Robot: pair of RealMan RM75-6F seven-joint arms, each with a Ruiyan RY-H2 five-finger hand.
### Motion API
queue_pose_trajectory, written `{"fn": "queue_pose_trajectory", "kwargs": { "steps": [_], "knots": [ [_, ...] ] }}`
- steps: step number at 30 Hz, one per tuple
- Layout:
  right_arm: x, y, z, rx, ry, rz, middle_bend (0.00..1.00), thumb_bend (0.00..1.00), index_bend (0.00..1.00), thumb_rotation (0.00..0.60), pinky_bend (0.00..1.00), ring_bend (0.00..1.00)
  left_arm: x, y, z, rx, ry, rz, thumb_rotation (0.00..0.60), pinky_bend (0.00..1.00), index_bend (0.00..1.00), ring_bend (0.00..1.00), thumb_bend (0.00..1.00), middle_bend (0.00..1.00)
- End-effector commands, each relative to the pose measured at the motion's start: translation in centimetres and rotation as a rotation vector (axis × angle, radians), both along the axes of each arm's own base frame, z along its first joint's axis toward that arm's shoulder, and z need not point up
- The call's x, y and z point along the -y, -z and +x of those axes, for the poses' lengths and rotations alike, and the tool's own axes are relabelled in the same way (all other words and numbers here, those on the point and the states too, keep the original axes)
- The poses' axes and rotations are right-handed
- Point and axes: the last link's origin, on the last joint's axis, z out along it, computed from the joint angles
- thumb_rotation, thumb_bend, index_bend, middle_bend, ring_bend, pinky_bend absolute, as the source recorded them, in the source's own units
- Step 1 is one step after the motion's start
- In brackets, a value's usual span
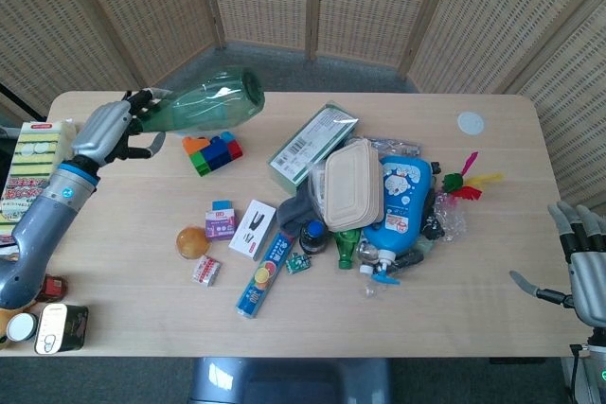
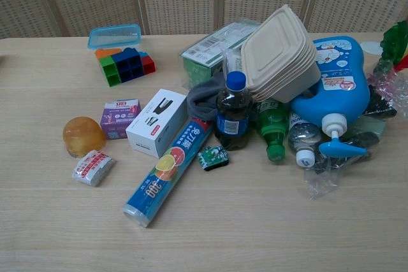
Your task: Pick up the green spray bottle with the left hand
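The green spray bottle (image 1: 208, 110) is a translucent green bottle, lifted well above the table's far left and lying roughly sideways with its base toward the right. My left hand (image 1: 112, 128) grips it at its neck end, fingers wrapped around it. Both are out of the chest view. My right hand (image 1: 579, 267) hangs past the table's right edge in the head view, fingers spread and holding nothing.
Coloured blocks (image 1: 211, 150) and a blue-lidded box (image 2: 115, 34) lie below the bottle. A pile with a beige clamshell box (image 1: 351, 184) and a blue bottle (image 1: 401, 201) fills the middle. A sponge pack (image 1: 36, 169) lies at the left edge.
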Motion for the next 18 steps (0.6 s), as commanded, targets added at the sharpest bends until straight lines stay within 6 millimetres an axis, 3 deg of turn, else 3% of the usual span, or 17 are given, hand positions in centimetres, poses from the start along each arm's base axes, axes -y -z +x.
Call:
{"fn": "queue_pose_trajectory", "kwargs": {
  "steps": [1,9,18],
  "knots": [
    [-0.1,-0.1,0.0,0.001,0.001,-0.003,0.04,0.14,0.00,0.308,0.00,0.00,-0.5,-0.8,1.5,0.016,0.014,0.002,0.600,0.45,0.38,0.28,0.88,0.21],
    [-0.5,-0.3,-0.2,-0.002,0.011,-0.012,0.04,0.14,0.00,0.309,0.00,0.00,-1.8,-2.0,3.3,0.046,0.018,0.014,0.600,0.45,0.38,0.28,0.88,0.21],
    [-0.6,-0.4,-0.3,-0.001,0.014,-0.014,0.04,0.14,0.00,0.306,0.00,0.00,-2.0,-1.7,3.5,0.029,0.015,0.008,0.600,0.45,0.37,0.28,0.88,0.21]
  ]
}}
